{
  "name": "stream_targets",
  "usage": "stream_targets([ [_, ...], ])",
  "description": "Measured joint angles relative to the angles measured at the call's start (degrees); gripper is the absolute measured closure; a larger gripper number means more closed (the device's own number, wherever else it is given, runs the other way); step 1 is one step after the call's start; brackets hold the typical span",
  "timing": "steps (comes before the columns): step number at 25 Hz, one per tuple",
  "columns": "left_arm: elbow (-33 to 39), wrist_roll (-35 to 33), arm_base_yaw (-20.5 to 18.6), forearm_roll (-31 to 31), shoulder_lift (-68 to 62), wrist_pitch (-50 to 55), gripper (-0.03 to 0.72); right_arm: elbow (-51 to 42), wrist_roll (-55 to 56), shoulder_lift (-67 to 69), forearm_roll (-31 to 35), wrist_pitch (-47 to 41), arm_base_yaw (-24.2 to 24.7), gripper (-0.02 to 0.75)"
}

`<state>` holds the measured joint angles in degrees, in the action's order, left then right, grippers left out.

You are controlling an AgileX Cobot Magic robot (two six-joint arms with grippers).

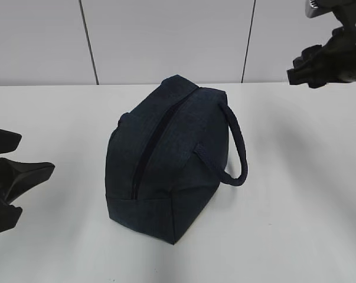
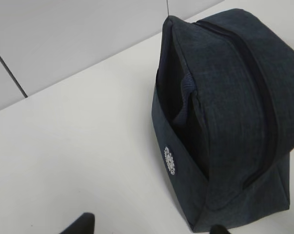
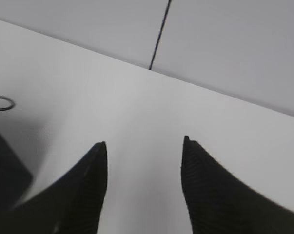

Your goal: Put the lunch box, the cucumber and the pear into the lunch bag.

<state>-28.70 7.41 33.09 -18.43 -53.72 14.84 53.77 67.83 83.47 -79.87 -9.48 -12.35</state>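
The dark navy lunch bag [image 1: 172, 159] stands in the middle of the white table, its black zipper [image 1: 151, 150] closed along the top and its looped handle [image 1: 237, 147] on the right. It fills the right of the left wrist view [image 2: 225, 112]. Its looped handle shows in the right wrist view. The lunch box, cucumber and pear are out of view. My left gripper [image 1: 37, 153] is open and empty, low at the left, apart from the bag; its tips [image 2: 150, 226] barely show. My right gripper [image 1: 301, 68] is open and empty, raised at the back right [image 3: 144, 141].
The white table [image 1: 296, 194] runs back to a pale panelled wall [image 1: 166, 35] with dark vertical seams. A small white round logo [image 2: 169, 160] marks the bag's side pocket.
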Motion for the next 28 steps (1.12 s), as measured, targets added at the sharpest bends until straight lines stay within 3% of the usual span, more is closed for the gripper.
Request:
stream_targets([
  [4, 0.0, 0.0, 0.0, 0.1, 0.2, 2.5, 0.274, -6.8, 0.6, -8.2, 3.0, 0.4, -3.3, 0.346],
  [6, 0.0, 0.0, 0.0, 0.2, 1.0, 4.2, 0.274, -10.0, 0.4, -12.0, 7.6, -2.3, -5.9, 0.346],
  [8, 0.0, 0.0, 0.0, 0.2, 2.6, 5.6, 0.274, -12.0, -4.3, -15.5, 17.2, -4.7, -8.6, 0.346],
  [10, 0.0, 0.0, 0.0, 0.2, 5.0, 5.9, 0.274, -13.2, -16.0, -18.3, 32.1, -6.9, -11.7, 0.346],
  [12, 0.0, 0.0, 0.0, 0.2, 7.7, 6.3, 0.274, -13.5, -27.1, -19.6, 43.0, -9.7, -14.8, 0.346],
  [15, 0.0, 0.0, 0.0, 0.2, 11.7, 7.4, 0.274, -13.5, -37.8, -21.7, 53.9, -16.0, -18.5, 0.346],
  [28, -0.2, 0.0, 0.0, 5.6, 31.9, 34.0, 0.274, -13.6, -49.8, -44.9, 59.8, -46.0, -19.6, 0.347],
])
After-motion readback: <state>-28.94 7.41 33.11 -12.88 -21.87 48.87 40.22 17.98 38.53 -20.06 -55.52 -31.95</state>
